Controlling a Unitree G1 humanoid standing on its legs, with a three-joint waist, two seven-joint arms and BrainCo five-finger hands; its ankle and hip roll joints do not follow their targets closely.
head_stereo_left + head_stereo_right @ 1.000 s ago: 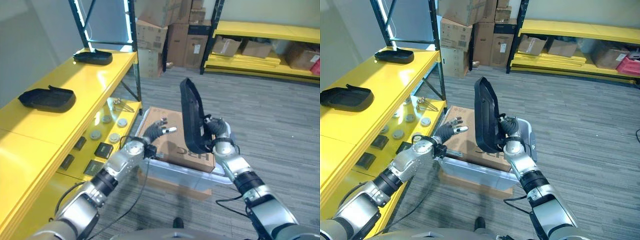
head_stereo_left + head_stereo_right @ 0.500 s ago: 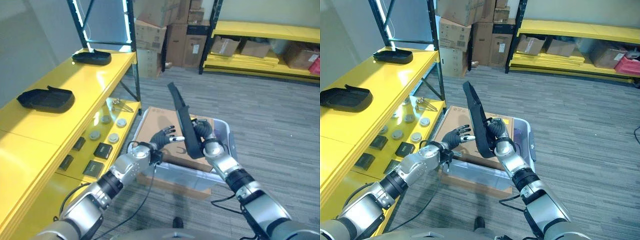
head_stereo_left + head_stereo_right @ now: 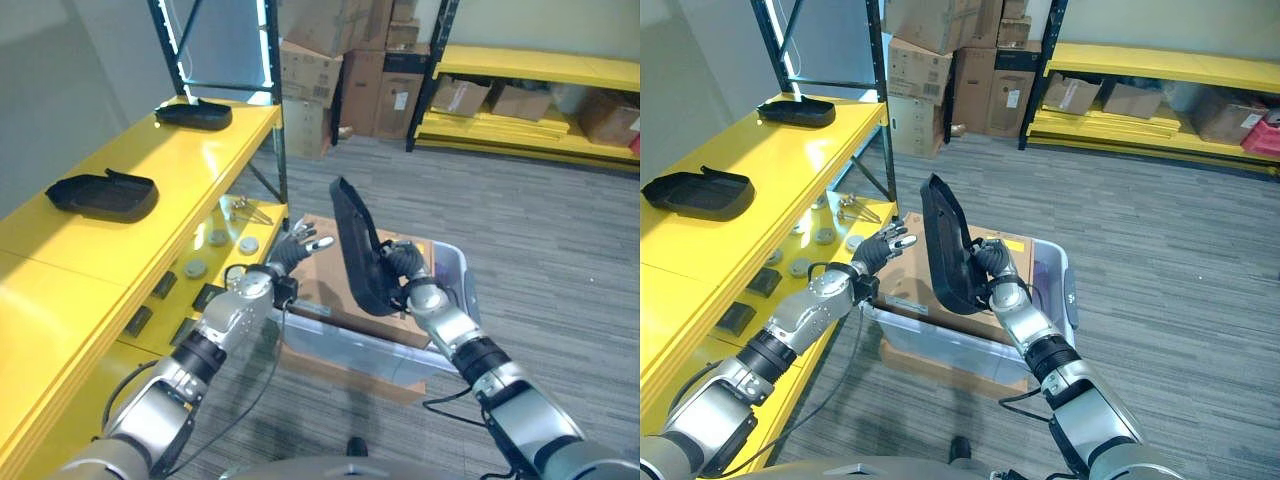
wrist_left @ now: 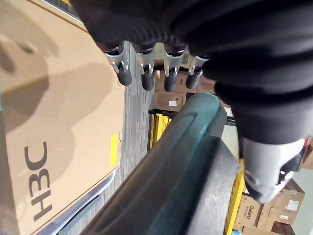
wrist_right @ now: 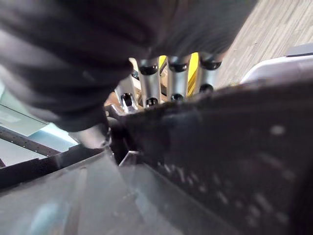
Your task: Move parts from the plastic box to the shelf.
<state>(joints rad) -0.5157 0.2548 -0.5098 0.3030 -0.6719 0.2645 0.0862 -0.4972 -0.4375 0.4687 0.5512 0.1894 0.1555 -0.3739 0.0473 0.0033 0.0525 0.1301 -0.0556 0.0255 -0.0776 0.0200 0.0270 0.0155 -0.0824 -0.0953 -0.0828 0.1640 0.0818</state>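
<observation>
One black moulded part (image 3: 360, 250) stands nearly upright in the air above the plastic box (image 3: 452, 290), its lower end gripped by the right hand (image 3: 405, 268), whose fingers (image 5: 180, 78) curl round its edge in the right wrist view. It looks like a rigid plastic panel, long and shallowly dished, probably light for its size but awkward: held at one end, the tall free end will lever against the grip and could swing or twist. Its surface seems smooth and slightly glossy, so a pinch at the rim alone may slip; a hold nearer the middle, or a second support along the free edge, would steady it. It should tolerate contact without damage, though the thin rim might flex.

Just beside the part's left face hovers the left hand (image 3: 293, 251), fingers (image 4: 146, 76) straight and spread, holding nothing; whether they touch the panel I cannot tell. It seems placed to brace or receive the part.

Below, the box holds a brown cardboard carton (image 3: 330, 285) lying flat. To the robot's left runs the yellow shelf (image 3: 150, 170), whose top level already bears two similar black parts (image 3: 103, 195) (image 3: 193, 114), with open space between them. A lower level carries small round discs (image 3: 215, 240) and dark blocks (image 3: 138, 320). Stacked cardboard cartons (image 3: 340, 70) stand further off by another yellow rack (image 3: 530, 80).
</observation>
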